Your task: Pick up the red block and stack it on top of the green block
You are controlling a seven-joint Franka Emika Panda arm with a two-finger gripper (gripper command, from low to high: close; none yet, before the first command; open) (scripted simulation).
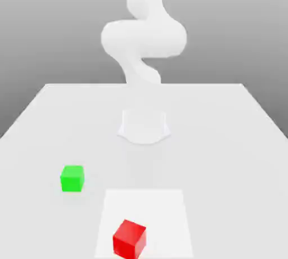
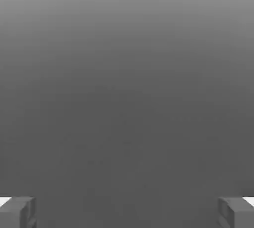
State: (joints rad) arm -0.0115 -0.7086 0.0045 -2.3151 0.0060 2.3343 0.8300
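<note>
In the exterior view, the red block (image 1: pixel 130 239) rests on a pale square patch (image 1: pixel 169 213) of the desk (image 1: pixel 225 162), close to the near edge of the picture. It sits toward the exterior view's left side of that patch, turned at an angle so that two of its upright faces show along with its top. The green block (image 1: pixel 72 179) stands directly on the desk, outside the patch, farther toward the exterior view's left and farther back than the red block. It is turned nearly square to the camera, its front face and top in sight. The two blocks are well apart. Behind them, near the middle of the desk, is the white base (image 1: pixel 144 127) of the arm (image 1: pixel 144 38), which rises and runs out over the top edge. Both blocks stand apart from this base, on its near side.

In the hand view, the tool (image 2: pixel 127 212) is released, its two fingers spread wide with plain grey between them. The red block is therefore out of its grip, resting on the patch; exactly how far and in which direction it lies from the fingertips, I cannot tell.
</note>
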